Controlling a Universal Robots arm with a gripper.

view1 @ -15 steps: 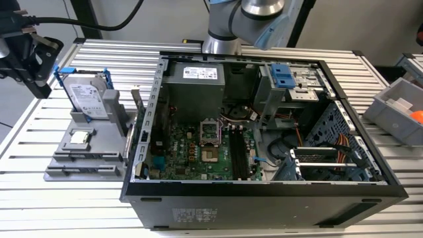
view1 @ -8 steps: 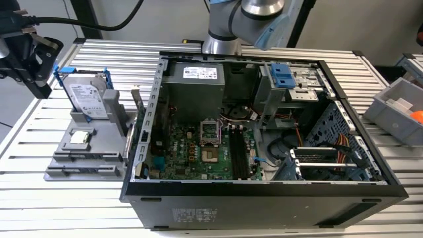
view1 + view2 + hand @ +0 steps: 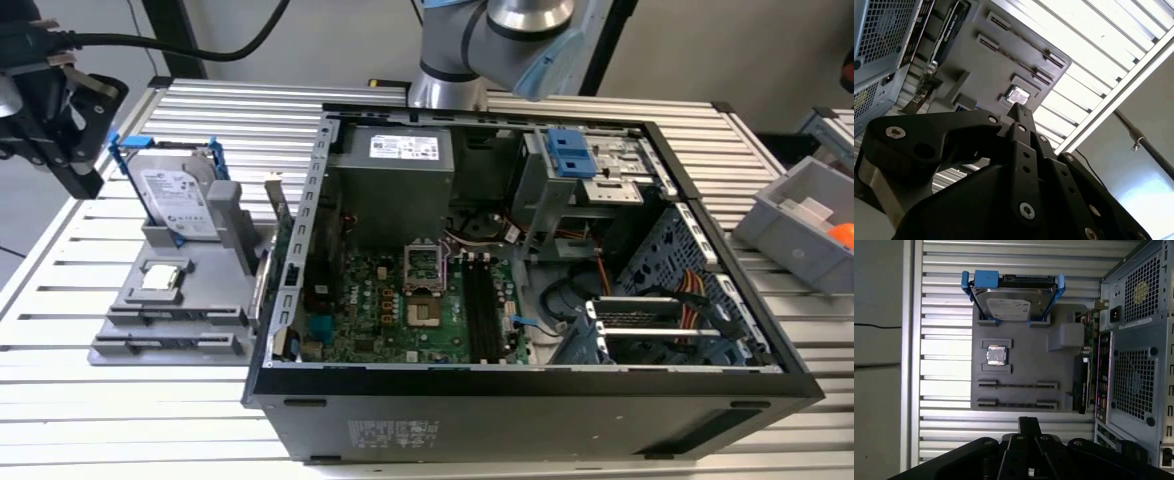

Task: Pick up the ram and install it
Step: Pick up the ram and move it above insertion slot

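The jaws are hanging clenched on nothing over the counter [image 3: 1004,260], above the grey holder [image 3: 1024,365]. The ram [image 3: 1017,385] is sitting edge-on in the holder's slots nearest the jaws. The square CPU chip [image 3: 995,355] and blue-framed hard drive [image 3: 1009,295] are lying beyond it, with the open computer case [image 3: 534,400] standing alongside the holder.
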